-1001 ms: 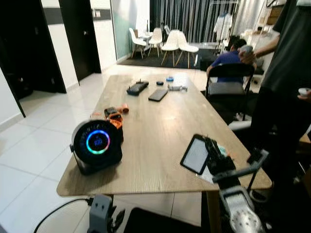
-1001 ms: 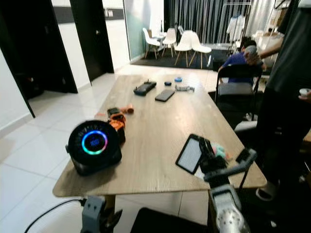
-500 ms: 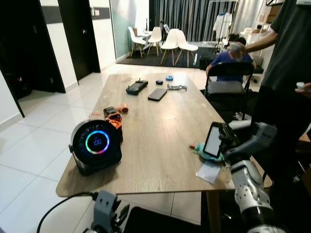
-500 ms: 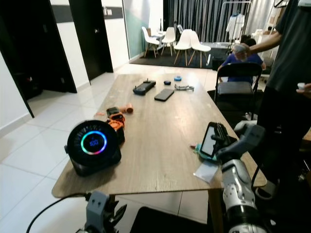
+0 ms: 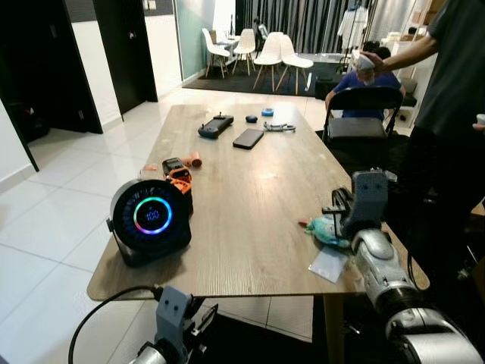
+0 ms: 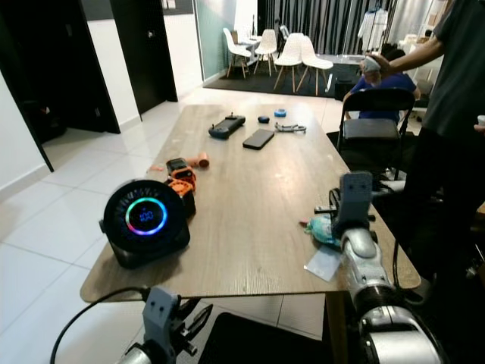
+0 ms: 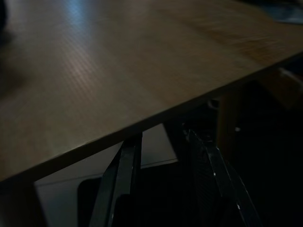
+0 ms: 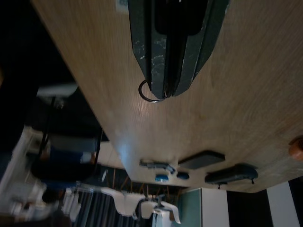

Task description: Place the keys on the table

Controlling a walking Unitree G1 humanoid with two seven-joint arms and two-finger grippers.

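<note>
Holding: right hand (image 8: 165, 90) pinched together on thin metal key ring (image 8: 147, 92)
Relation: keys hang just above the light wooden counter (image 5: 242, 197), near its right edge
Left hand (image 7: 165, 189): apart, idle below counter's near edge

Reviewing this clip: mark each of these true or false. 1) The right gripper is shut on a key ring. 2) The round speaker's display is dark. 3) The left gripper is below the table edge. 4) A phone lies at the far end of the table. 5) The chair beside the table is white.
1) True: the right gripper is shut on the key ring above the table.
2) False: the speaker shows a lit coloured ring.
3) True: the left gripper sits under the edge.
4) True: the phone lies there.
5) False: the chair is black.
</note>
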